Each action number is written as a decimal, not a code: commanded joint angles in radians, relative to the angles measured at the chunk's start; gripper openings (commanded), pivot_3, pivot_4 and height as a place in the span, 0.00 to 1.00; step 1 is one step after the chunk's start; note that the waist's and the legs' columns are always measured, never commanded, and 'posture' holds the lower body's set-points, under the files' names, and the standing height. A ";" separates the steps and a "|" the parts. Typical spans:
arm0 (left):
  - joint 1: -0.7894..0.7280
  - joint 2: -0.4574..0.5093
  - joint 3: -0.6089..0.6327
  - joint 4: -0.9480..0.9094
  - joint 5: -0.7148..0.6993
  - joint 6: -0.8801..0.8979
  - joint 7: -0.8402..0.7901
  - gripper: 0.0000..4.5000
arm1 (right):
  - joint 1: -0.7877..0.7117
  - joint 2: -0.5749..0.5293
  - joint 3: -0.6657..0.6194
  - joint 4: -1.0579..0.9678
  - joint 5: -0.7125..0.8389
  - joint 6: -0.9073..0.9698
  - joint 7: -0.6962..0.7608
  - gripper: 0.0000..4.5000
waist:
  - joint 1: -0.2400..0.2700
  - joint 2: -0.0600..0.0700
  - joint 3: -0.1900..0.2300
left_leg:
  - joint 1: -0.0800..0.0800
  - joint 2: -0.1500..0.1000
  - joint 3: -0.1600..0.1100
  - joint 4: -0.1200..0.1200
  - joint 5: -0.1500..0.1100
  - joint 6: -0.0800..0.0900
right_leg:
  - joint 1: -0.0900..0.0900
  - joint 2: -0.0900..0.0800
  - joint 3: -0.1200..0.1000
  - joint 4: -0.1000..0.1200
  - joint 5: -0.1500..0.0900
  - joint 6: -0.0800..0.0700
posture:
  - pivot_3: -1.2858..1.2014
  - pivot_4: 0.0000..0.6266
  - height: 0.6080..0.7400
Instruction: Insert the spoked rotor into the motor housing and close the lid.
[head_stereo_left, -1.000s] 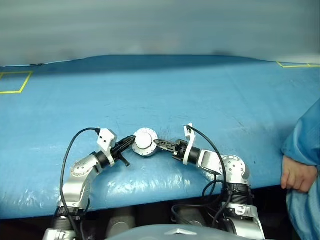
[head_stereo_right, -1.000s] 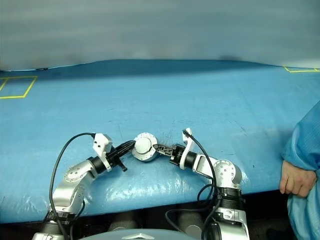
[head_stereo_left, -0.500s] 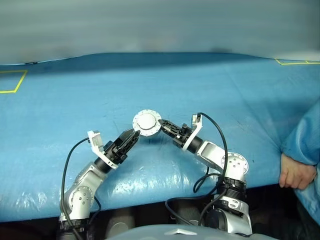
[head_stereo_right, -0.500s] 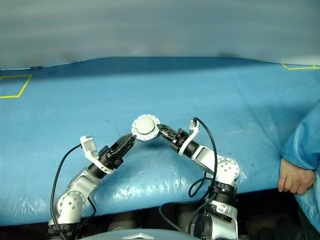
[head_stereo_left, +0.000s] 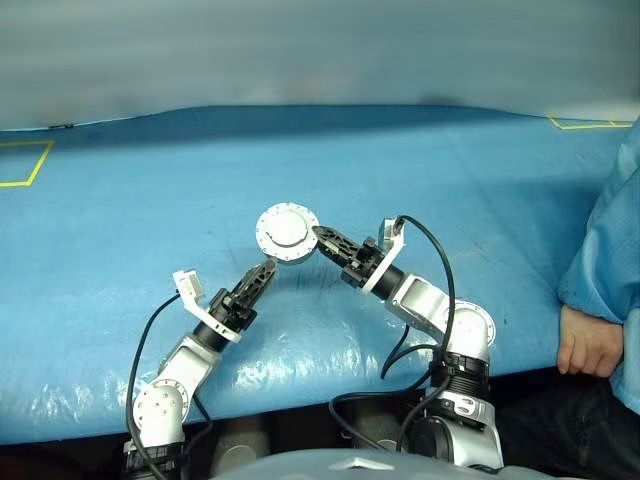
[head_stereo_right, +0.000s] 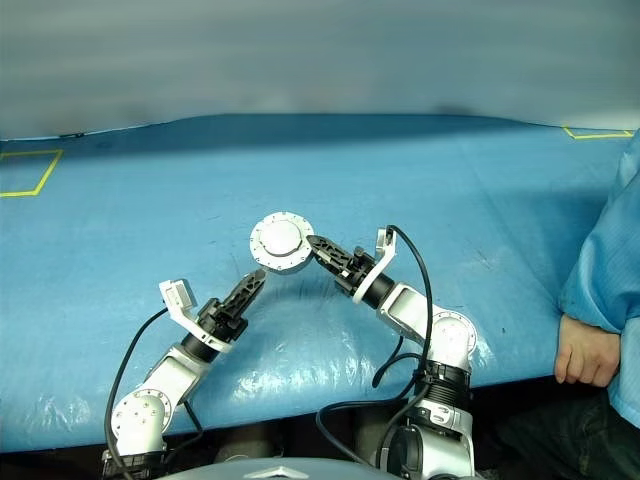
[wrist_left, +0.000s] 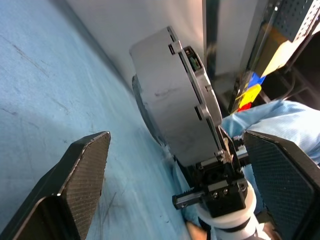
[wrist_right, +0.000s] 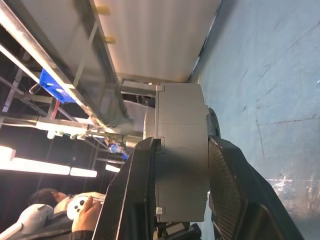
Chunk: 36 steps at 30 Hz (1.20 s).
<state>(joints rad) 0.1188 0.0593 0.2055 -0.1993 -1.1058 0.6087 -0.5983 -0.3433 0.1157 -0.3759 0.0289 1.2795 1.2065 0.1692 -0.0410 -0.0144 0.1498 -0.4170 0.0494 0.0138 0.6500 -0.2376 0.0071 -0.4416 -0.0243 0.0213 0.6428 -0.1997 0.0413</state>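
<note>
**Left claw released; housing lifted by right claw alone**

The motor housing (head_stereo_left: 287, 232), with the lid (wrist_left: 170, 95) seated on it as one closed silver drum, is being held in the air above the blue worktop (head_stereo_left: 120, 230). The right claw (head_stereo_left: 322, 238) is gripping it by its edge, one finger on each flat face, as the right wrist view confirms (wrist_right: 181, 165). The pale, plain face is turned toward the head camera.

Compared with one second ago, the assembly is sitting higher in view and is clear of the worktop surface. At that time both claws were meeting at the drum. The left claw (head_stereo_left: 262, 276) is now standing apart from it, below and to the left, with its fingers (wrist_left: 82, 175) spread wide and holding nothing. The left arm has also rolled at the wrist and drawn back slightly.

The spoked rotor cannot be seen separately; whether it is inside the closed housing cannot be told.

A person's hand (head_stereo_left: 588, 345) and blue sleeve (head_stereo_left: 610, 230) are resting at the worktop's right edge.
</note>
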 joint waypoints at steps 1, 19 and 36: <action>-0.030 -0.006 0.024 0.002 -0.053 0.018 0.028 1.00 | -0.004 0.005 0.042 -0.065 0.077 0.009 0.023 0.25 | 0.001 0.000 0.000 | 0.000 0.000 0.000 0.000 0.000 0.000 | 0.000 0.000 0.000 0.000 0.000 0.000 | 0.52 0.24 1.00; -0.084 -0.031 0.014 0.027 -0.064 0.004 -0.016 0.80 | 0.033 -0.022 0.139 -0.096 0.131 -0.029 0.009 0.25 | 0.002 0.000 0.000 | 0.000 -0.001 -0.001 0.002 0.000 0.000 | 0.002 0.000 0.000 0.000 -0.001 -0.001 | 0.52 0.24 1.00; -0.093 -0.053 0.039 0.043 -0.076 -0.015 0.068 0.61 | 0.028 -0.056 0.190 -0.100 -0.022 -0.163 0.048 0.62 | 0.002 0.000 0.000 | 0.000 -0.002 -0.002 0.005 0.000 0.000 | 0.004 0.000 0.000 0.000 -0.001 -0.002 | 0.52 0.24 1.00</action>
<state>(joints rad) 0.0382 0.0099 0.2310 -0.1416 -1.1776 0.6170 -0.5227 -0.2942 0.0532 -0.1924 -0.0211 1.2688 1.0844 0.1981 -0.0388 -0.0146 0.1497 -0.4166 0.0477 0.0118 0.6549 -0.2376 0.0071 -0.4377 -0.0245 0.0217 0.6427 -0.2006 0.0394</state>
